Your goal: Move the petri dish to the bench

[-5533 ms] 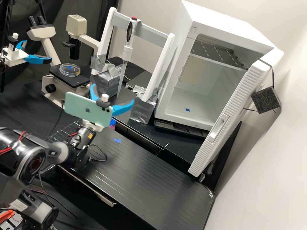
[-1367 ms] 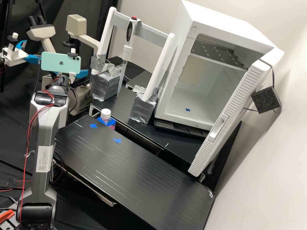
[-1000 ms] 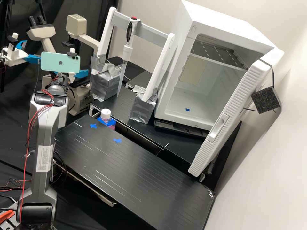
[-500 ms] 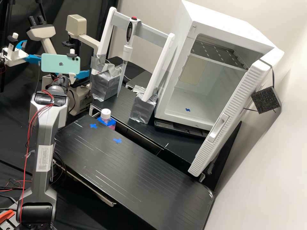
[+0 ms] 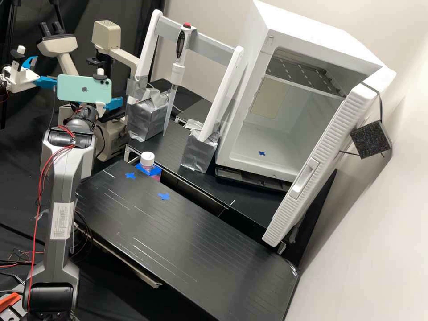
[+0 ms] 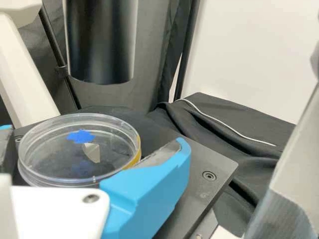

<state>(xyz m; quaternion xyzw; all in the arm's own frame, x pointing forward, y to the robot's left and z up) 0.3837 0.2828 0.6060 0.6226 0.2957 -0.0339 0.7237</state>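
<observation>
My gripper (image 5: 115,103) is at the microscope stage in the high view, mostly covered by the green phone (image 5: 84,89) on its wrist. In the wrist view, my gripper (image 6: 93,137) has its blue fingers apart, one on either side of the petri dish (image 6: 55,169). The clear, round dish lies flat on the dark stage (image 6: 212,162); a blue mark and a yellow patch show on it. Whether both fingers touch its wall I cannot tell. The black bench (image 5: 178,240) bears two blue tape crosses near its far left part.
The microscope's black barrel (image 6: 101,40) hangs above the stage. Right of it stands a foil-wrapped rack foot (image 5: 147,117), with a pipette (image 5: 177,73) on the rack. A capped bottle (image 5: 147,159) is behind the bench; the incubator door (image 5: 321,165) stands open. Another gripper (image 5: 26,76) is at far left.
Since the earliest frame, the arm has swung from above the bench's left end to the microscope, its phone now covering the stage and dish in the high view. Lately it has hardly moved.
</observation>
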